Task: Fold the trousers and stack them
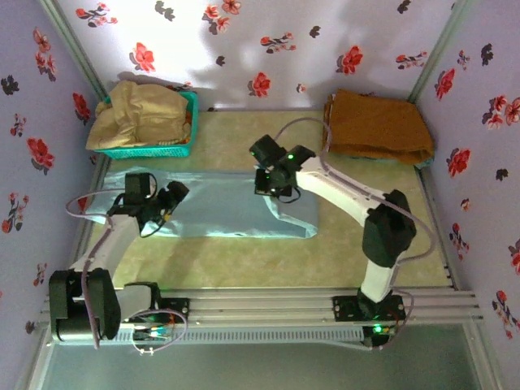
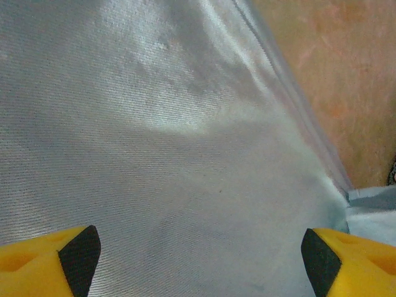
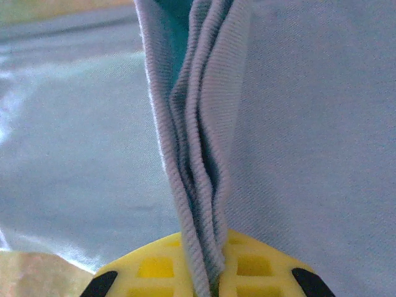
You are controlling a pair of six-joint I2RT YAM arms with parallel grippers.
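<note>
The pale light-blue trousers [image 1: 219, 213] lie flat across the middle of the table as one long folded strip. My left gripper [image 1: 172, 197] hovers over their left part, open. In the left wrist view its yellow, black-tipped fingers [image 2: 79, 260] stand wide apart just above smooth fabric [image 2: 185, 154], with nothing between them. My right gripper [image 1: 279, 193] is over the strip's right part. In the right wrist view this gripper [image 3: 213, 288] is shut on a bunched edge of several trouser layers [image 3: 198, 154], which rises from the jaws above the flat cloth [image 3: 309, 124].
A teal basket [image 1: 142, 151] holding a beige-tan garment [image 1: 138, 110] stands at the back left. An orange-brown folded garment [image 1: 378, 126] lies at the back right. Bare tan tabletop [image 1: 244, 260] runs in front of the trousers, up to the metal rail [image 1: 268, 305].
</note>
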